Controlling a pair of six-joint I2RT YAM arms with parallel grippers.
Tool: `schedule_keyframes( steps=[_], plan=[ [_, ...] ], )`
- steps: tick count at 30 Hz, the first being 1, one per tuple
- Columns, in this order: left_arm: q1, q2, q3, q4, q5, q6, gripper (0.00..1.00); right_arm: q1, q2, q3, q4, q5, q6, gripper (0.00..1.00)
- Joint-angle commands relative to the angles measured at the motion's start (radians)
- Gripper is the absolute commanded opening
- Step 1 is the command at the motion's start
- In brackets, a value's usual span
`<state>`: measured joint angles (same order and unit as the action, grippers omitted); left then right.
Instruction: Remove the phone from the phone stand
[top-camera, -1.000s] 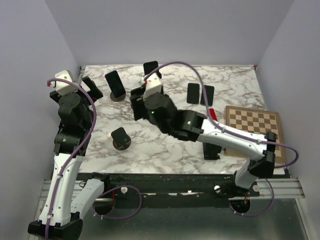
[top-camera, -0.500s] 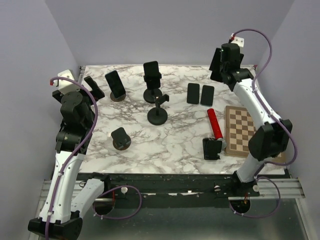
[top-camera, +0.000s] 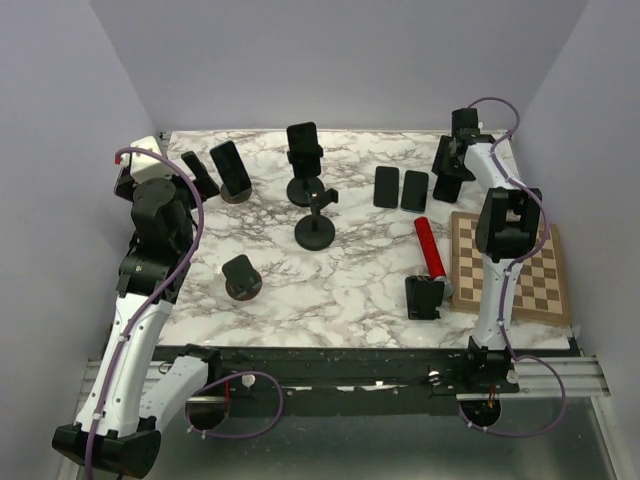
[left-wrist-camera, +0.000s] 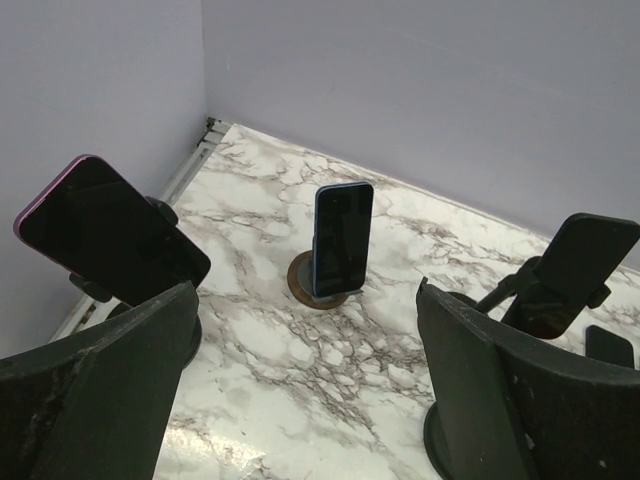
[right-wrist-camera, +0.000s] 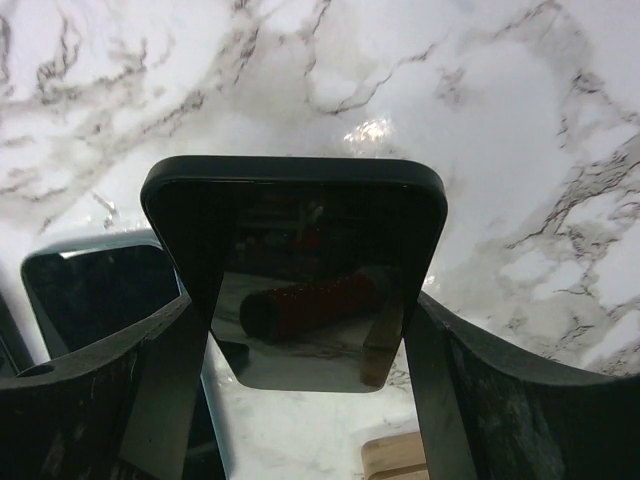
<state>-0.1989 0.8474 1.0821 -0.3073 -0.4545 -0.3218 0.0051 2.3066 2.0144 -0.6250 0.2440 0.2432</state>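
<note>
One phone (right-wrist-camera: 295, 265) in the right tool (right-wrist-camera: 298, 315)

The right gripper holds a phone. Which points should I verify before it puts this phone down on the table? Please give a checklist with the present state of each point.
1. Is the phone gripped between both fingers of the right gripper? Ok.
2. Is the phone free of any stand? Ok, none is attached to it.
3. Is there bare table ahead, beside the flat phone? Ok.
4. Is the height above the table known? Cannot tell.
5. Is the left gripper open, empty and far from this spot? Ok.
</note>
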Motion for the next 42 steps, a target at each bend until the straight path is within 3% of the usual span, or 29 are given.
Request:
schedule_keyframes(
  steps=[1, 18, 34, 42],
  plan=[
    [-0.008, 0.013, -0.009, 0.014, 0.031, -0.008, 0.98, 0.008, -0.013, 0.011, -0.023, -0.042, -0.033, 0.01],
    [-0.01, 0.018, -0.01, 0.014, 0.043, -0.011, 0.98, 0.007, 0.057, -0.085, 0.013, -0.081, -0.03, 0.04],
    [-0.01, 0.014, -0.011, 0.013, 0.04, -0.011, 0.98, 0.026, 0.106, -0.059, 0.006, -0.175, -0.021, 0.34],
    [-0.01, 0.014, -0.015, 0.017, 0.047, -0.013, 0.99, 0.037, 0.084, -0.088, -0.024, -0.103, -0.01, 0.68]
  ],
)
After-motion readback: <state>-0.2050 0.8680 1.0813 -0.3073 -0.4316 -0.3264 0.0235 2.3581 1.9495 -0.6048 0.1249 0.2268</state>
